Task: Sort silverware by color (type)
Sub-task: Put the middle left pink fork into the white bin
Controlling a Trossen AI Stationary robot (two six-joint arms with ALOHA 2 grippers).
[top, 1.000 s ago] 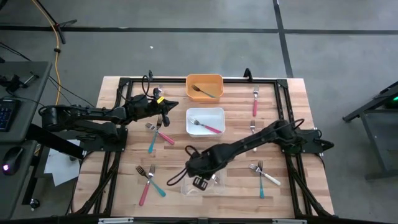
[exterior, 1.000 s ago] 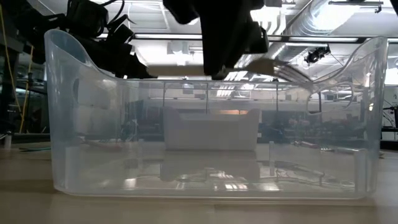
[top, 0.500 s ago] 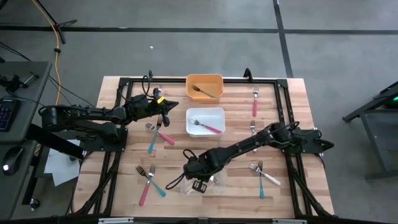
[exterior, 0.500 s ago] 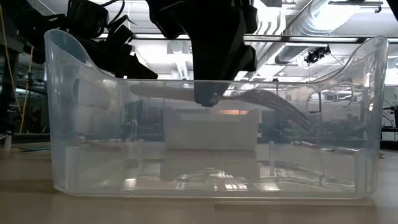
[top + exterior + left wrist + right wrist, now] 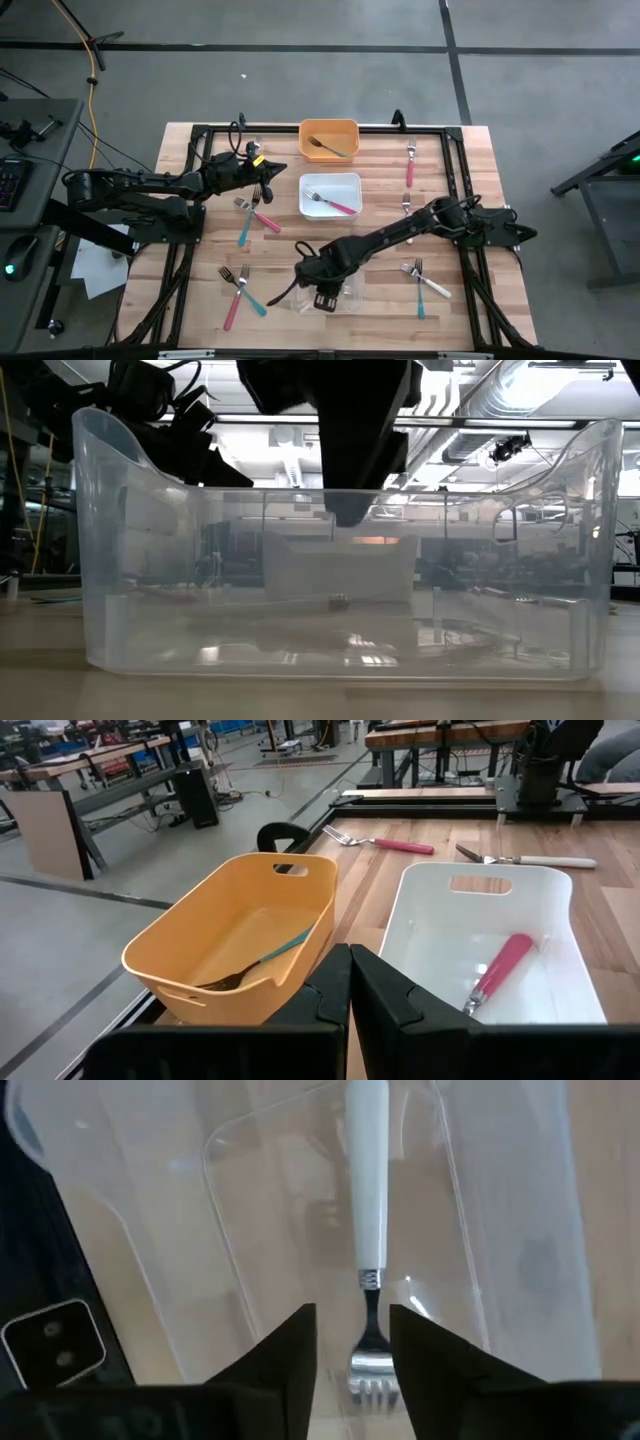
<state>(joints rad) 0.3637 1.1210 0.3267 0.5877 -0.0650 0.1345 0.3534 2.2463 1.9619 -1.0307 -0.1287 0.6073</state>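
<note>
In the high view the right gripper (image 5: 322, 291) hides most of the clear bin (image 5: 345, 299). The white-handled fork (image 5: 367, 1230), metal head and slim plastic handle, lies flat on the bin's floor, beneath slightly parted, empty fingers. The left gripper (image 5: 349, 982), closed and empty, hovers near the orange bin (image 5: 240, 935).

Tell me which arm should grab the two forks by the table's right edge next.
Right. The right gripper is open over the clear bin, its white fork released, and that arm's side holds those forks. The left gripper is shut beside the white bin, farther away.
</note>
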